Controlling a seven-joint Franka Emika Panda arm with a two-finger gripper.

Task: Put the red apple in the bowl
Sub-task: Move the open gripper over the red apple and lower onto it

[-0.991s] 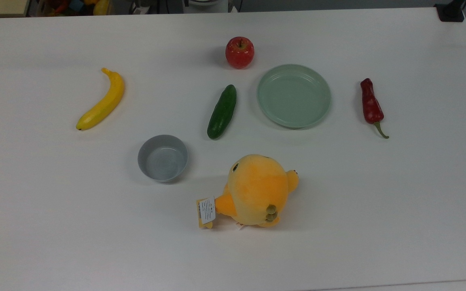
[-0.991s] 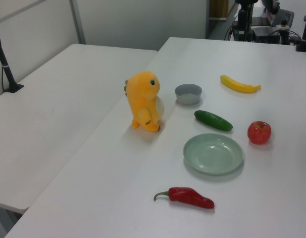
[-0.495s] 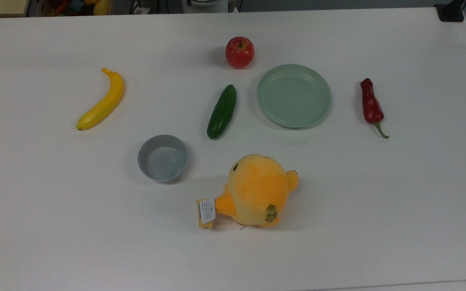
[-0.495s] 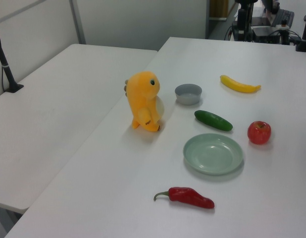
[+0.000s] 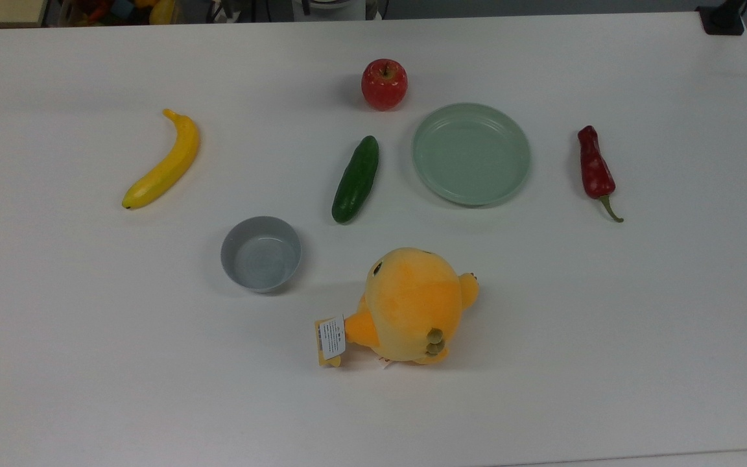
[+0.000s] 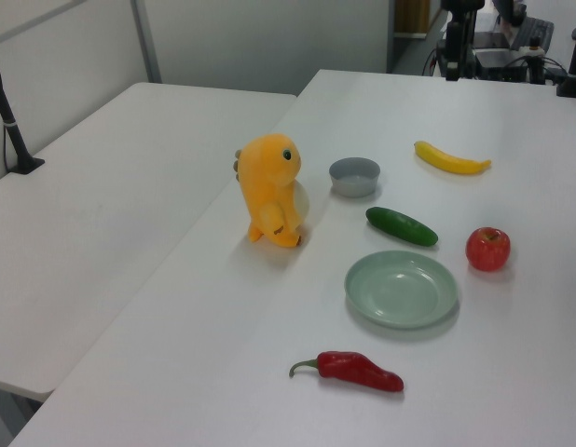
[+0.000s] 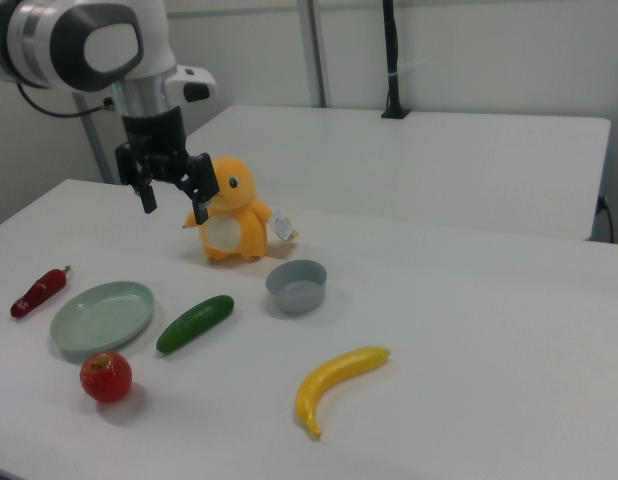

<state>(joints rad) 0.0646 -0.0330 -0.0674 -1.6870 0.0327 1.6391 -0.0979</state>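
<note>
Red and glossy, the apple (image 5: pixel 384 84) sits on the white table (image 5: pixel 639 311) exactly where it was a second ago; nothing on the table has moved between the earlier pictures and now. For you this means the task has not started yet: the apple is untouched and the bowl (image 5: pixel 260 253) is empty.

In the right view the gripper (image 7: pixel 172 187) hangs in the air with its fingers spread apart and nothing between them, well above the table and in front of the plush toy (image 7: pixel 229 210).

In the top view, take the cucumber (image 5: pixel 355 179) as the centre of the clock. The apple lies at about 12 o'clock, the bowl at about 7 o'clock, well apart from each other. The plate (image 5: pixel 471 154) is at 3 o'clock, just beside the apple's lower right. The banana (image 5: pixel 164 162) is at 9 o'clock, the chili (image 5: pixel 594 170) far at 3 o'clock, the plush toy at 5 o'clock near the bowl.

I judge that the cucumber lies almost on the straight line from apple to bowl, so you should carry the apple high. The toy stands close to the bowl and could be touched when you lower.
</note>
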